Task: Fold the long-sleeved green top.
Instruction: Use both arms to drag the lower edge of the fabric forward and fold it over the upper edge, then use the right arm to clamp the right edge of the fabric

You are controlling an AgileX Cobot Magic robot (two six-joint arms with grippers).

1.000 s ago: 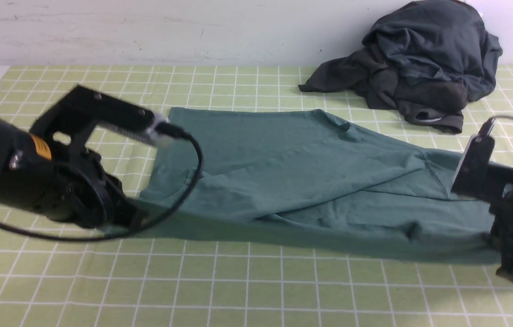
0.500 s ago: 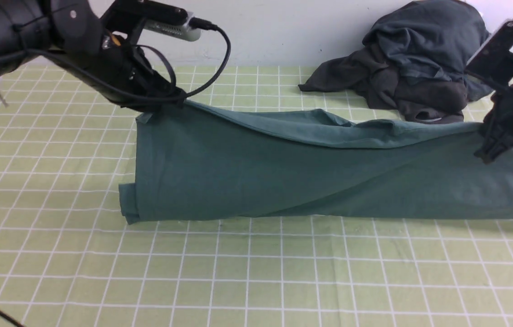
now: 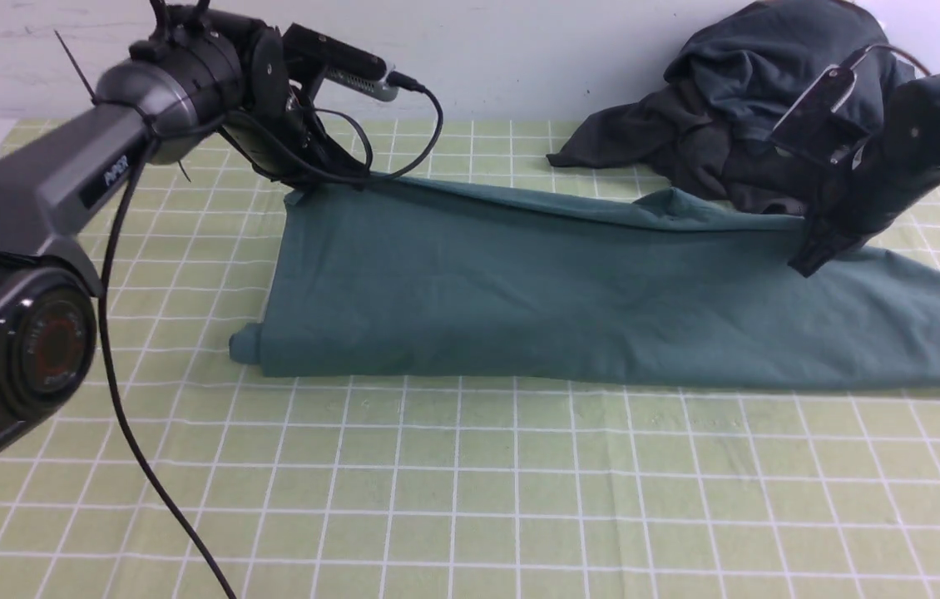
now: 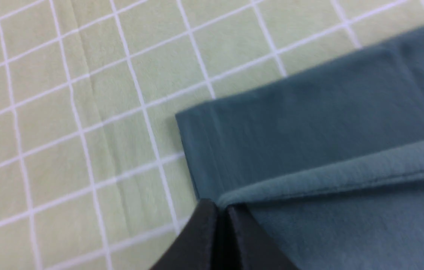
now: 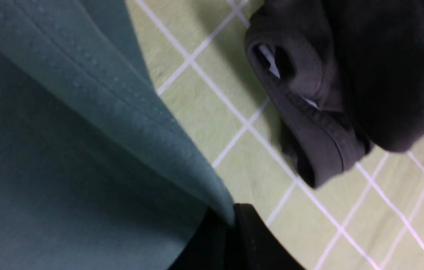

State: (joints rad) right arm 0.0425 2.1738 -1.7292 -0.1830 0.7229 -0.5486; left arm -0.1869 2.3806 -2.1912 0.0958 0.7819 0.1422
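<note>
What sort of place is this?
Probably a robot test lab: a grid cloth, the left gripper and right gripper pinching a green top, dark clothes heaped by a bare wall.

I see the long-sleeved top (image 3: 570, 299) lying across the middle of the table (image 3: 470, 499), reaching its right edge. My left gripper (image 3: 316, 179) sits at the top's far left corner. My right gripper (image 3: 807, 258) is on its far edge, just before the heap of garments (image 3: 769, 108) behind it.
</note>
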